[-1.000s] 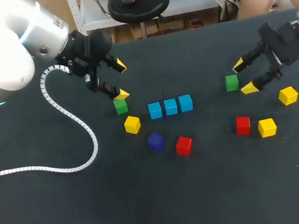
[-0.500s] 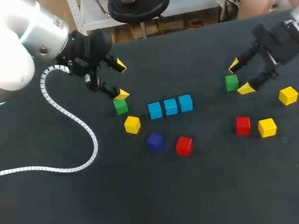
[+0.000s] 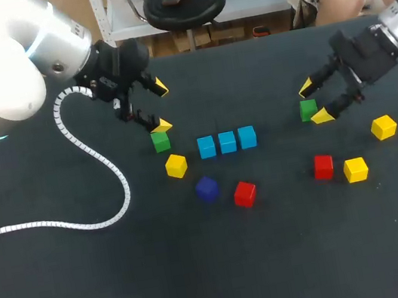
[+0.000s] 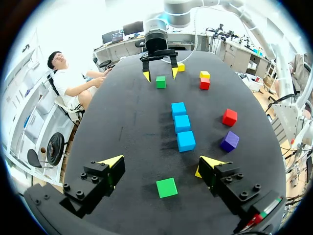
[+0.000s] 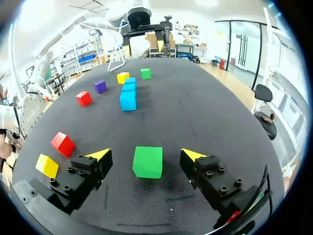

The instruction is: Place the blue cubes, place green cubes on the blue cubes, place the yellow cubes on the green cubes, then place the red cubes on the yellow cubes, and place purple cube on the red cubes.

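Observation:
Three blue cubes (image 3: 227, 142) lie in a row at the table's middle. My left gripper (image 3: 160, 106) hangs open just behind a green cube (image 3: 160, 141); in the left wrist view that green cube (image 4: 167, 187) lies under and between the open fingers of the left gripper (image 4: 161, 164), untouched. My right gripper (image 3: 314, 102) stands open around a second green cube (image 3: 309, 110). In the right wrist view this cube (image 5: 147, 161) sits between the fingers of the right gripper (image 5: 146, 155), with a gap on each side.
A yellow cube (image 3: 176, 166), a purple cube (image 3: 206, 188) and a red cube (image 3: 245, 193) lie near the blue row. On the right are a red cube (image 3: 323, 166) and two yellow cubes (image 3: 355, 169) (image 3: 383, 127). A white cable (image 3: 102, 165) trails from my left arm.
My right gripper has moved left and slightly back, so its fingers now straddle the right green cube. The left arm and all cubes have stayed put.

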`<state>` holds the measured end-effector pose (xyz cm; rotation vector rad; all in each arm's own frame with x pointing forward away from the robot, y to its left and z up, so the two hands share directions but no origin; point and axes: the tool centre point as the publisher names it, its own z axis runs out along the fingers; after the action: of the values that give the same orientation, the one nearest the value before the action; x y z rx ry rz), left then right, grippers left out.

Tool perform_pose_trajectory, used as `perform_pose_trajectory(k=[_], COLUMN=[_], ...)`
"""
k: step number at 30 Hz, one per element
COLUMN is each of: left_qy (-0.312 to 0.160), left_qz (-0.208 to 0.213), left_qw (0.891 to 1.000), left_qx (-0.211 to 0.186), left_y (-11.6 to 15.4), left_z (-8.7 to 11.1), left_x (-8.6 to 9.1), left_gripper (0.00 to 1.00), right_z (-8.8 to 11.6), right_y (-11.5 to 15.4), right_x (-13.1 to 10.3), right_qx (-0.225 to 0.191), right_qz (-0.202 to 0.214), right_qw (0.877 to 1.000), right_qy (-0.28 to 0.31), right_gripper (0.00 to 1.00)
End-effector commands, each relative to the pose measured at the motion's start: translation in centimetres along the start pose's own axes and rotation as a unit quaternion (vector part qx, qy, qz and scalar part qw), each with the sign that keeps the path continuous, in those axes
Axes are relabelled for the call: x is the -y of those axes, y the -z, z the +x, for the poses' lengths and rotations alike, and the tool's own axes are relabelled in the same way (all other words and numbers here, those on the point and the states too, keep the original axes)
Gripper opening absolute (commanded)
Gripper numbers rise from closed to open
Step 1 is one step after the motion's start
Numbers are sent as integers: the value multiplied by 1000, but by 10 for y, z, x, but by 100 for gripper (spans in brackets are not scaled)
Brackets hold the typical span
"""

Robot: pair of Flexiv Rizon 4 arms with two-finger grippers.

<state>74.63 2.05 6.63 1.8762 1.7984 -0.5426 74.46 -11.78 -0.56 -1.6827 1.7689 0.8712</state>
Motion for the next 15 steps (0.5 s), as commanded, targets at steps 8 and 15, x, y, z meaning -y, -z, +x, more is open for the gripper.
perform_pose_trajectory(k=[8, 15], left_qy=[-1, -1], left_qz=[2, 2], left_qw=[1000, 1000], left_qx=[1, 1], left_y=[0, 0], left_z=[1, 1], left_x=[-2, -2], left_gripper=[100, 100], right_z=[3, -2], right_y=[2, 3], right_x=[0, -5], right_qx=[-4, 0], right_qz=[-3, -6], right_qw=[1000, 1000], right_qy=[7, 27], right_gripper=[32, 0])
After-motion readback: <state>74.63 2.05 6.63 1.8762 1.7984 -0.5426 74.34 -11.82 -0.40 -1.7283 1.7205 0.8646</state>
